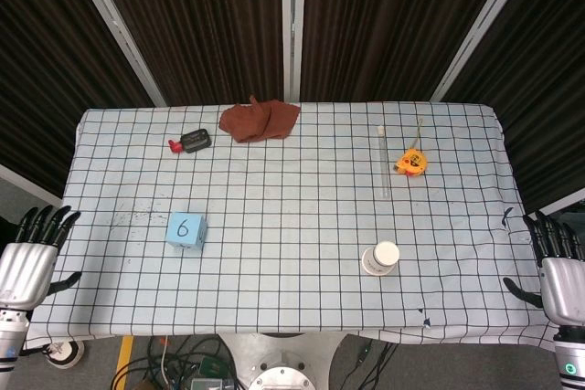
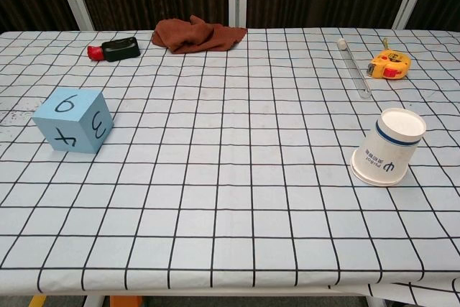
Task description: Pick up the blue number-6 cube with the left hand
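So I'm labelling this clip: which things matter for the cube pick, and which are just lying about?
Job:
- blue number-6 cube, untouched on the table
- left robot hand, open at the table's edge

Lying about:
- brown cloth
- paper cup, upside down
- yellow tape measure
- clear tube
- black-and-red gadget

A blue number cube [image 2: 72, 120] sits on the checked tablecloth [image 2: 230, 199]. A paper cup [image 2: 388, 147] stands upside down. Far back are a brown cloth [image 2: 196, 34] and a yellow tape measure [image 2: 389, 65].
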